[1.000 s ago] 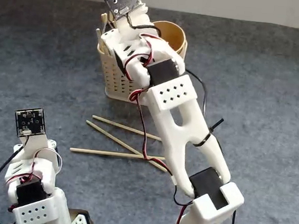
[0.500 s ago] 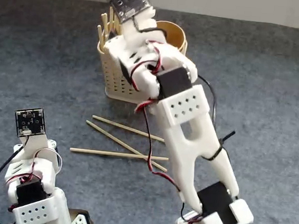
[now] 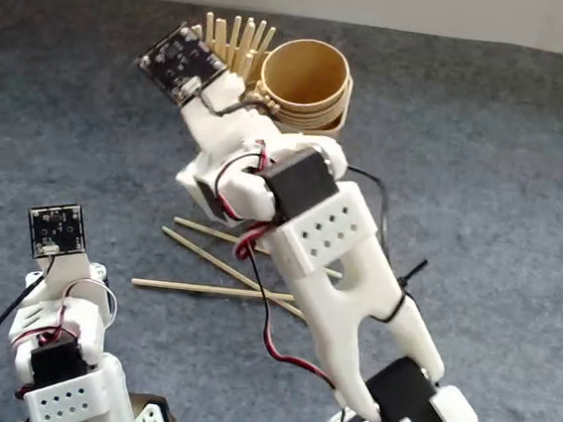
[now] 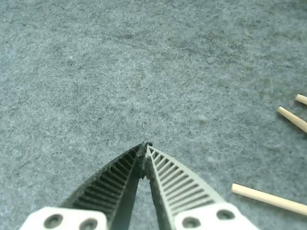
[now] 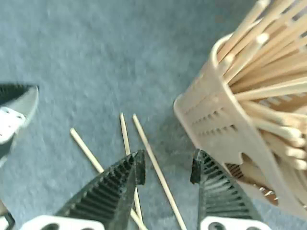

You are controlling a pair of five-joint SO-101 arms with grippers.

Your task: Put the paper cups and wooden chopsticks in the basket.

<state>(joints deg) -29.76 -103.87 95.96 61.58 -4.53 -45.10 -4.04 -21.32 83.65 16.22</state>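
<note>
**Open pincer close to a crowded basket: knocks and scattered sticks are the hazards**

The right pincer [image 5: 168,167] stands open and holds nothing. It is poised over the three loose pale wooden chopsticks [image 3: 216,290] lying near the centre of the grey felt-like worktop [image 3: 503,192]. The cream perforated plastic basket [image 5: 216,124] is just beside one jaw.

In the high view the basket sits at 12 o'clock. It bristles with upright chopsticks [image 3: 234,35] and carries the nested tan paper cups [image 3: 305,74] on its 3 o'clock side. The left pincer [image 4: 145,146] is closed on nothing, low over bare worktop at 7 o'clock.

- **Tipping the basket:** a descent from here could catch the near jaw on the basket wall and shove or tip it, spilling what is already stowed.
- **A bad grip:** two loose sticks appear to cross, so a closing grip may take both or flick one away.
- **Slipping sticks:** they are thin and round, and likely to roll or twist between the jaws.
- **A jammed drop:** a new stick may snag on the standing ends in the packed bundle.
</note>
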